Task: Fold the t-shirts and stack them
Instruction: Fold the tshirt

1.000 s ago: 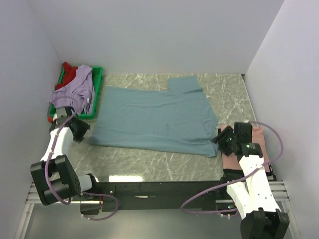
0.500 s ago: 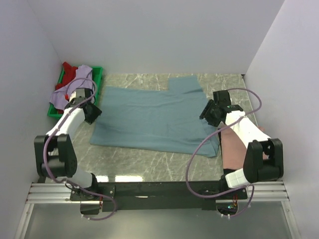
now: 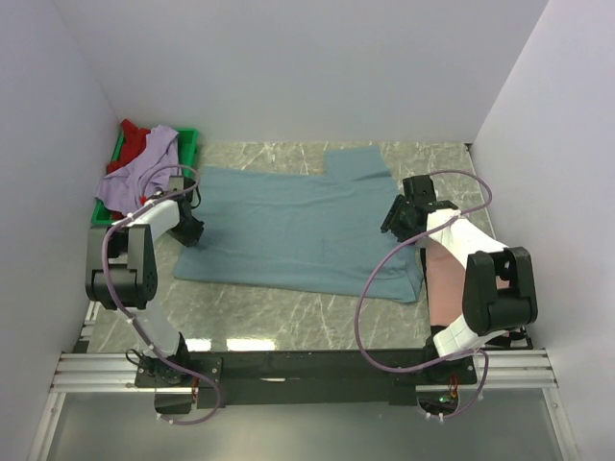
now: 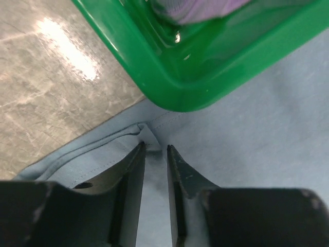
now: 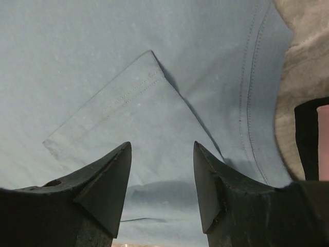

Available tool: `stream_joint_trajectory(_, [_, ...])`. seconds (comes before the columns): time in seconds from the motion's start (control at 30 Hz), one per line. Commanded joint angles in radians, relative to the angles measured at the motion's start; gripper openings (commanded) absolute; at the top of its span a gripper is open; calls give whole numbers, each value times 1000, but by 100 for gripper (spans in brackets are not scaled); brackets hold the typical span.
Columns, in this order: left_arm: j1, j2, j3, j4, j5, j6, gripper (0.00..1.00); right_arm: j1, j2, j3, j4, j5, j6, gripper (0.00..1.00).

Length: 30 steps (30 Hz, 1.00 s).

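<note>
The grey-blue t-shirt (image 3: 298, 226) lies spread flat on the marble table. My left gripper (image 3: 192, 231) is at its left edge beside the green tray. In the left wrist view the gripper (image 4: 155, 146) is almost closed, with a puckered fold of the shirt's hem (image 4: 148, 136) between the tips. My right gripper (image 3: 395, 217) is over the shirt's right side. In the right wrist view it (image 5: 162, 146) is open, low over the cloth by a folded sleeve (image 5: 123, 105). The lavender shirt (image 3: 149, 168) and the red shirt (image 3: 131, 134) lie heaped in the tray. The salmon pink shirt (image 3: 447, 279) lies folded at the right.
The green plastic tray (image 3: 188, 144) stands at the back left; its corner (image 4: 185, 87) is just beyond my left fingers. White walls close in the left, back and right sides. Bare marble (image 3: 288, 312) lies between the shirt and the arm rail.
Both grippers have come down a little. The left went from beside the tray to the shirt's left hem, the right from the pink shirt to the blue shirt's right side.
</note>
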State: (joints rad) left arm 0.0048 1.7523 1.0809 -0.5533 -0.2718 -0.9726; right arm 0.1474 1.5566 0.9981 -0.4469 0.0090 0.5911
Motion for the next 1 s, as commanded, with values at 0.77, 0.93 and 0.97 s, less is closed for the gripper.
stream_joint_trajectory(0.77, [0,-96,20,-2,5,-25,1,6,100,73,56,54,-39,58])
stream_joint_trajectory(0.93, [1,-93,10,13,13,-25,1,6,143,94,85,60,-42,58])
stream_joint_trajectory(0.97, [0,-88,10,15,14,-26,1,6,152,106,86,60,-43,58])
